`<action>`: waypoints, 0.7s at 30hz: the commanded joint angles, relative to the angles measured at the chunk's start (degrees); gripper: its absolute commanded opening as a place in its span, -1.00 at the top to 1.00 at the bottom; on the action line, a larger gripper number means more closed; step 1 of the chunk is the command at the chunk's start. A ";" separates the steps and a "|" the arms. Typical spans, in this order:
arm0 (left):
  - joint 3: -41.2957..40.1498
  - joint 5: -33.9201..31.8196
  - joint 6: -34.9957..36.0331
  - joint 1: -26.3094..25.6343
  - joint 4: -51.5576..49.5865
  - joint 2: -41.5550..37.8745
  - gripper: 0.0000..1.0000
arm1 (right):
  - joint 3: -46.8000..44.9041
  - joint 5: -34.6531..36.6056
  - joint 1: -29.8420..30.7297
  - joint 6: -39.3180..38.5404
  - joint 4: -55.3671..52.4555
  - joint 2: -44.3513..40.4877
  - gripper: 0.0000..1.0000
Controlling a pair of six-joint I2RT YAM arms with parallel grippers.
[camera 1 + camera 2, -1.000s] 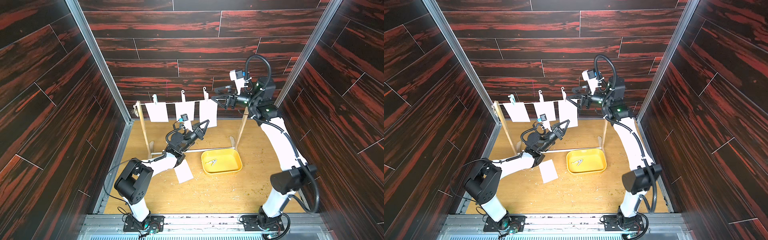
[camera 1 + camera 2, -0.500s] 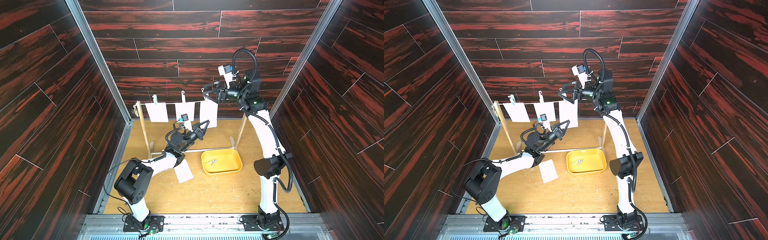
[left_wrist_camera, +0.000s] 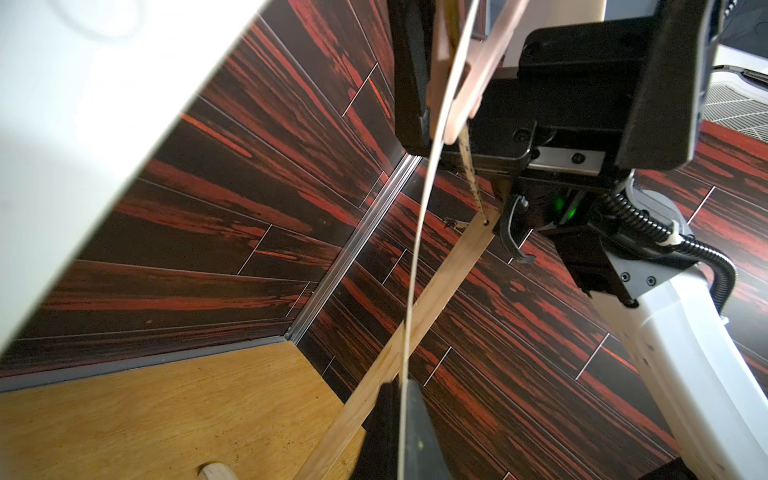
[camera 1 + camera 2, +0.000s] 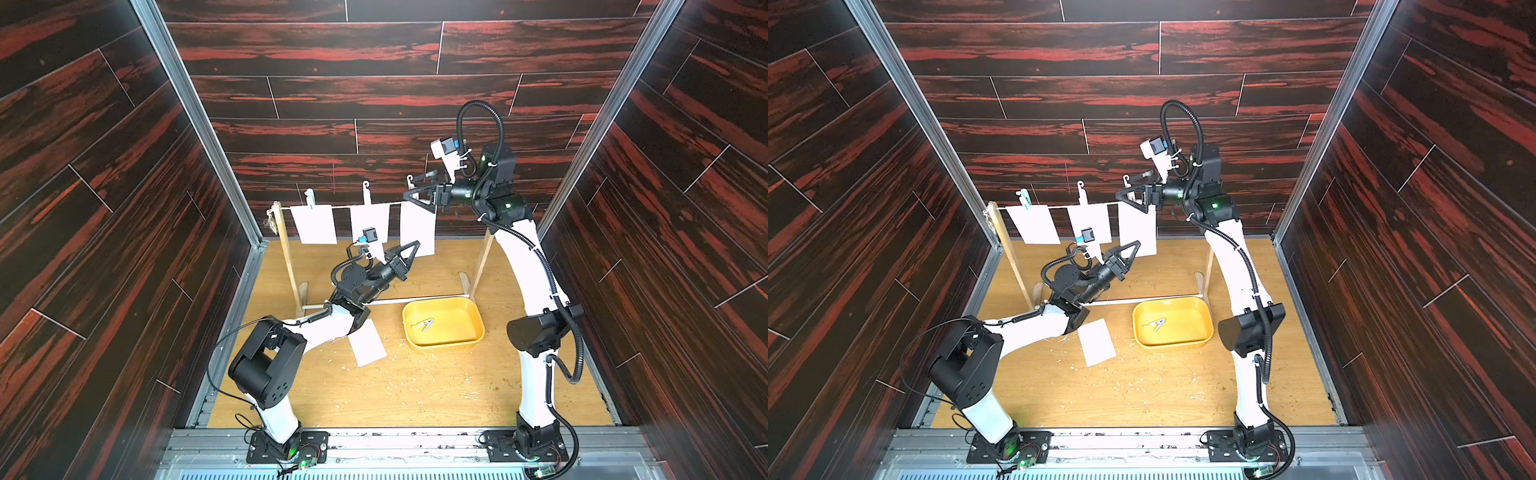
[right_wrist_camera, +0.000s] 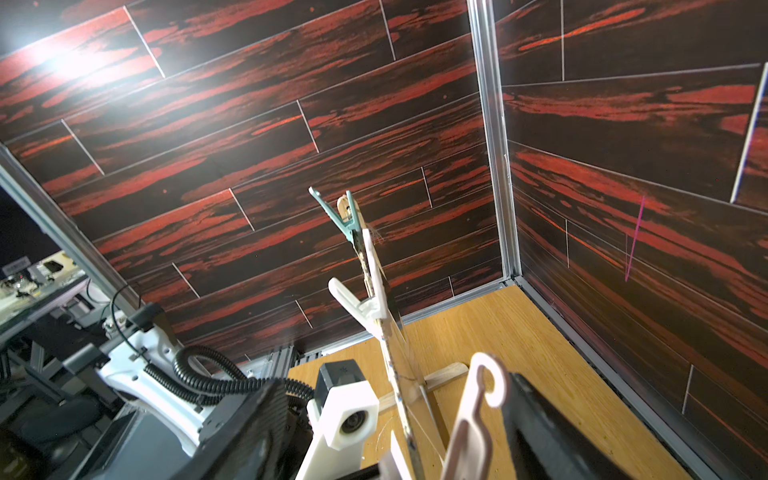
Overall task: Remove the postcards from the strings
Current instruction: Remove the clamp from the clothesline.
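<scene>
- Right gripper (image 4: 417, 192): newly swung in over the end clothespin (image 4: 410, 181), jaws apart astride it; I judge a squeeze comes next.
- Left gripper (image 4: 409, 248): clamped on the bottom edge of the postcard (image 4: 420, 226) beneath, which is still pegged to the string (image 4: 341, 206).

Catalogue: bimanual robot, two arms of matching build.
- left arm (image 4: 320, 328) and right arm (image 4: 528, 266): glossy white tapered links.
- joint housings (image 4: 266, 365): matte black, rounded, one face dotted with a ring of small holes.
- conduit (image 4: 478, 120): black, corrugated, fixed with white ties.
- wrist camera block (image 4: 444, 147): white, dark lens, blue connector.
- left gripper (image 4: 414, 243) and right gripper (image 4: 409, 189): black, triangular open-frame fingers.
- indicator light (image 4: 507, 205): green.
- screws (image 3: 638, 279): black, in a black bracket.
- base plates (image 4: 286, 446): black, flat.
</scene>
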 commanded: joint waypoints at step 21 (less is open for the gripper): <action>0.83 3.62 -4.89 0.85 6.52 -0.63 1.00 | -8.78 -8.61 -0.78 3.62 8.05 -3.20 -0.17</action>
